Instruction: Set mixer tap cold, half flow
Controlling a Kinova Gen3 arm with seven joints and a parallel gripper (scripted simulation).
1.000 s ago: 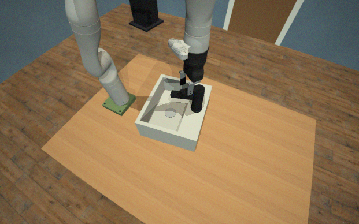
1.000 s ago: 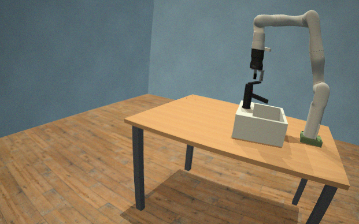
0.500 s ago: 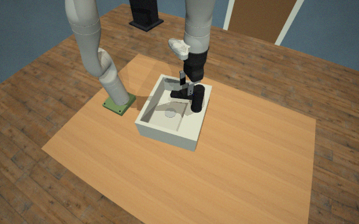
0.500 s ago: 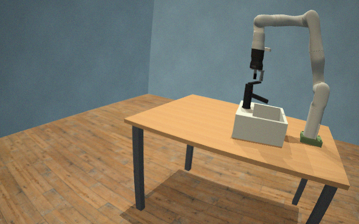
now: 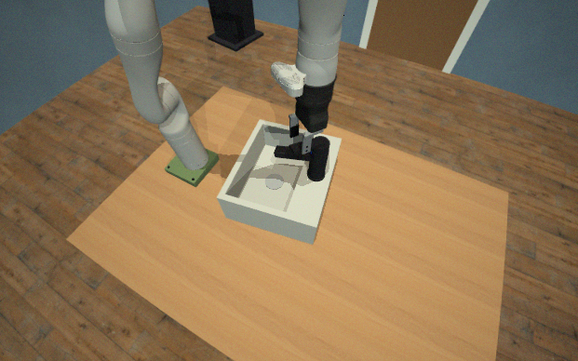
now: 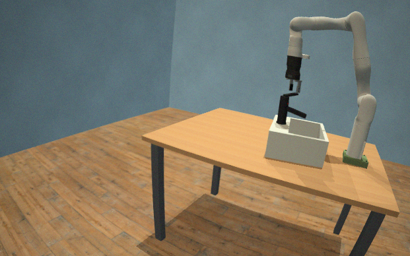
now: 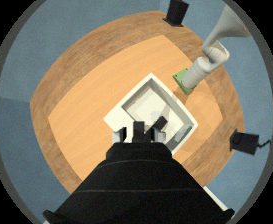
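Black and upright, the mixer tap (image 6: 282, 110) stands on the rear ledge of a white sink (image 6: 294, 146), which rests on the wooden table (image 6: 222, 138). The spout (image 6: 298, 113) angles out and slightly downward over the sink's inner cavity. The lever (image 6: 290, 95) sits on top of the tap body and lies roughly level, pointing the same way as the spout in the exterior view. In the top view, a round grey drain (image 5: 274, 181) marks the floor of the cavity.

The gripper (image 6: 294, 88) hangs vertically just above the lever, apart from it, with both fingers spread wide and nothing between them. Each finger (image 6: 291, 87) is part dark, part light grey. In the top view, the gripper (image 5: 301, 135) lines up over the tap top.

The arm rises from a green base plate (image 6: 364, 163) on the table, just beside the sink. The wrist view shows the sink (image 7: 120, 112) directly below.
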